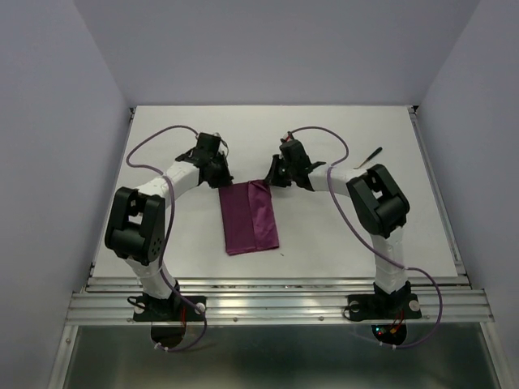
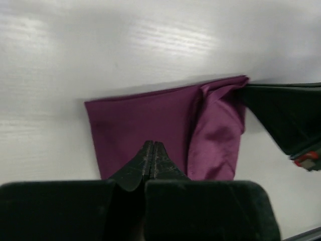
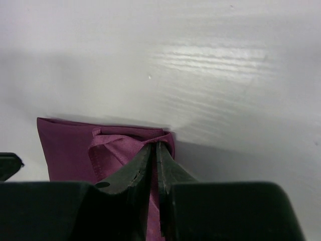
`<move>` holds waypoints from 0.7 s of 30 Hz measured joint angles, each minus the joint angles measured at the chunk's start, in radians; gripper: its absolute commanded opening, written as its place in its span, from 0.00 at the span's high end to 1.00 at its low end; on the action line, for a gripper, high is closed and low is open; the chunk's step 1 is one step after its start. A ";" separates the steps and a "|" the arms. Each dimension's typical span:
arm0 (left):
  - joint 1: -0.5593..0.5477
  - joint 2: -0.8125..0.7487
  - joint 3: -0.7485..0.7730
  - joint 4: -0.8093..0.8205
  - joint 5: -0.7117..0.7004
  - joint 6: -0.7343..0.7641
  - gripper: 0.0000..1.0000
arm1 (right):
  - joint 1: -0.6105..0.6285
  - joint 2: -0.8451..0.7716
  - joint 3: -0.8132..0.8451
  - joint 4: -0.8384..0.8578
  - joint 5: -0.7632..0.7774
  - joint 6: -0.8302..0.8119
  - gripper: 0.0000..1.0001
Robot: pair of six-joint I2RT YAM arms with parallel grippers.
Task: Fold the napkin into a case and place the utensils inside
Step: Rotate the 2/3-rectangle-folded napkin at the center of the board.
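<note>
Gripping napkin (image 3: 65, 145) by its lifted fold with right end effector (image 3: 154, 144); left end effector (image 2: 152, 144) closed, napkin just below and ahead.

No readable text, labels, brands, numbers or signs on any visible surface.

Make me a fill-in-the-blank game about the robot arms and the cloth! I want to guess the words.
The napkin is colored ___.
The left gripper over it has its jaws ___.
The right gripper pinches a fold of the ___.
A dark utensil lies on the table, nearest the ___ arm.
Missing words: purple, shut, napkin, right.
</note>
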 measured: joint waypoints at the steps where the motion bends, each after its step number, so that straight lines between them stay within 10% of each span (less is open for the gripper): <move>1: 0.000 -0.004 -0.022 -0.003 -0.001 -0.005 1.00 | 0.000 -0.010 -0.013 0.000 0.005 0.002 0.86; 21: -0.024 0.172 0.013 0.038 0.037 -0.022 1.00 | 0.000 -0.256 -0.333 -0.008 0.043 0.099 0.85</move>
